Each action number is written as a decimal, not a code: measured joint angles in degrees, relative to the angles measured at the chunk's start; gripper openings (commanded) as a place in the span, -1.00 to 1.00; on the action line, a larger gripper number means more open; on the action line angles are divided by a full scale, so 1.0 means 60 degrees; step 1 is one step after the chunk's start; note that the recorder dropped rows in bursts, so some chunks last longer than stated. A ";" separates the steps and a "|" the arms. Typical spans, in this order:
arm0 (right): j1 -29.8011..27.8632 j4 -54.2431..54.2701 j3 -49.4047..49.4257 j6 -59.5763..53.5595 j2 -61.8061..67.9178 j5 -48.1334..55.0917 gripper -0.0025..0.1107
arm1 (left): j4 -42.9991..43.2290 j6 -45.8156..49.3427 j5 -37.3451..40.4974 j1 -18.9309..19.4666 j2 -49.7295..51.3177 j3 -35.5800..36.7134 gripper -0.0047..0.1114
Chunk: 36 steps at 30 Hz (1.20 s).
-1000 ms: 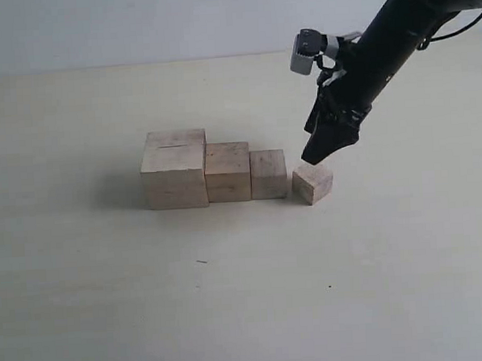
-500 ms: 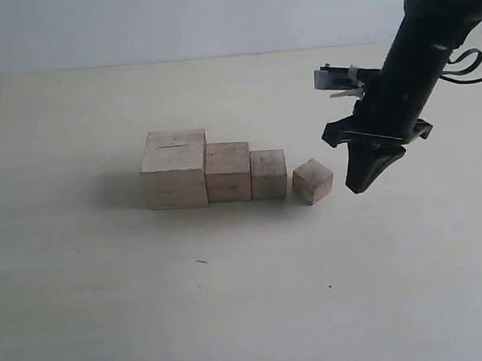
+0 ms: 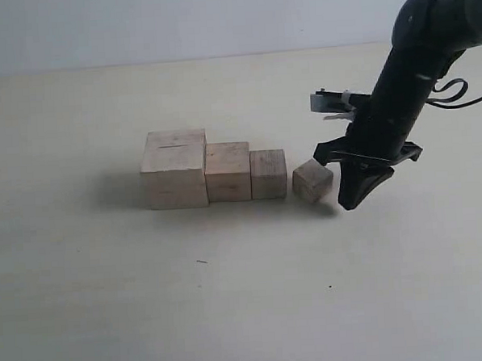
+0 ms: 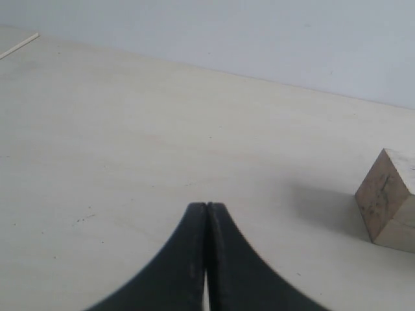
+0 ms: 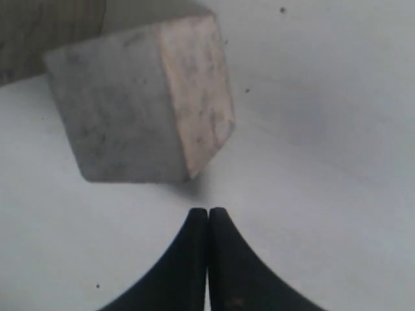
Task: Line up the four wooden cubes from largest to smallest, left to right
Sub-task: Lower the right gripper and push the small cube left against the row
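Dropping lower and closer, my right claw [image 3: 351, 197] now sits just right of the smallest cube [image 3: 312, 182].
Its tips are pressed together, empty; my left claw [image 4: 206, 210] likewise, idle. On the worktop [image 3: 232, 310] the largest cube [image 3: 174, 169], second cube [image 3: 228, 171] and third cube [image 3: 268, 174] touch in order. The smallest lies twisted, slightly apart: I'd nudge it leftward, squaring it.

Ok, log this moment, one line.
three larger cubes: aligned | smallest cube: rotated, right end | right gripper: shut, beside it | left gripper: shut, empty
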 measured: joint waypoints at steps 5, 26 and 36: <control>0.0000 0.0103 0.0000 0.0000 0.0038 -0.0680 -0.96 | 0.0000 0.0000 0.0000 0.0000 0.0000 0.0000 -0.92; 0.0000 0.0704 0.0000 -0.0492 0.0038 -0.2085 -0.96 | 0.0000 0.0000 0.0000 0.0000 0.0000 0.0000 -0.92; 0.0000 0.1743 0.0000 -0.1343 0.0058 -0.2307 -0.96 | 0.0000 0.0000 0.0000 0.0000 0.0000 0.0000 -0.92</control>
